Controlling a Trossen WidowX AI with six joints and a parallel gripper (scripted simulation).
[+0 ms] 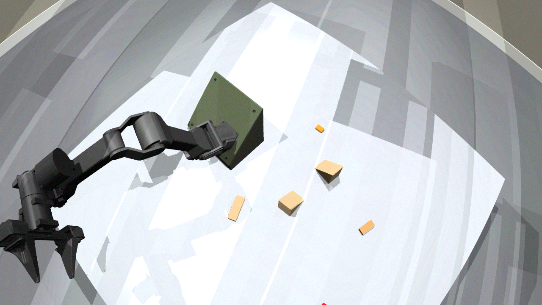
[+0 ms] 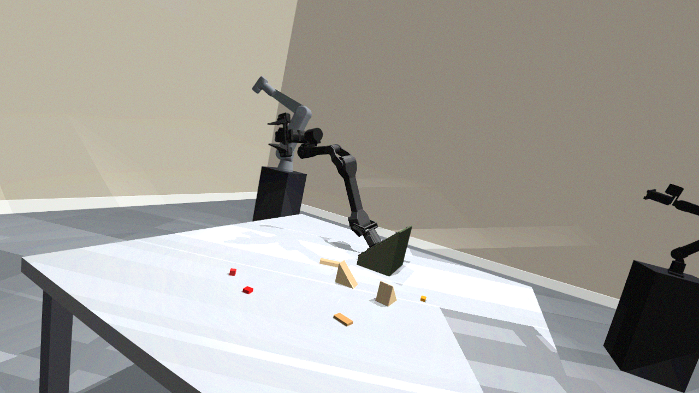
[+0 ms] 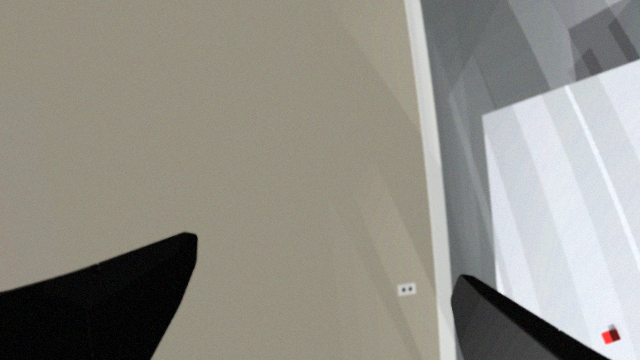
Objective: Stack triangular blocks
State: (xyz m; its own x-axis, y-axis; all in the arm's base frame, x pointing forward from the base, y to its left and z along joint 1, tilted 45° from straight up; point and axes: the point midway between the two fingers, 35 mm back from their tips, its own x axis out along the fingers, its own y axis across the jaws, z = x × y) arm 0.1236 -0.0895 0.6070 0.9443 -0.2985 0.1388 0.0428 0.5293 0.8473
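Note:
Two tan triangular blocks rest apart on the white table [image 1: 397, 178] [image 2: 146, 313]. One block [image 1: 328, 170] [image 2: 386, 294] lies nearer a small orange cube. The other block [image 1: 290, 202] [image 2: 345, 274] lies next to a flat tan plank. My gripper [image 1: 53, 275] [image 2: 272, 134] [image 3: 328, 269] is open and empty. It is held high in the air, far from both blocks, out past the table's edge. The wrist view shows only the wall, the floor and a corner of the table [image 3: 550, 200] with a small red cube on it; neither block shows there.
My arm rises from a dark green wedge base [image 1: 227, 113] [image 2: 388, 254] on the table. A tan plank [image 1: 236, 207] [image 2: 328, 262], an orange plank [image 1: 366, 226] [image 2: 343, 319], a small orange cube [image 1: 319, 128] [image 2: 423, 298] and red cubes [image 2: 232, 271] [image 2: 247, 290] [image 3: 610, 335] lie about.

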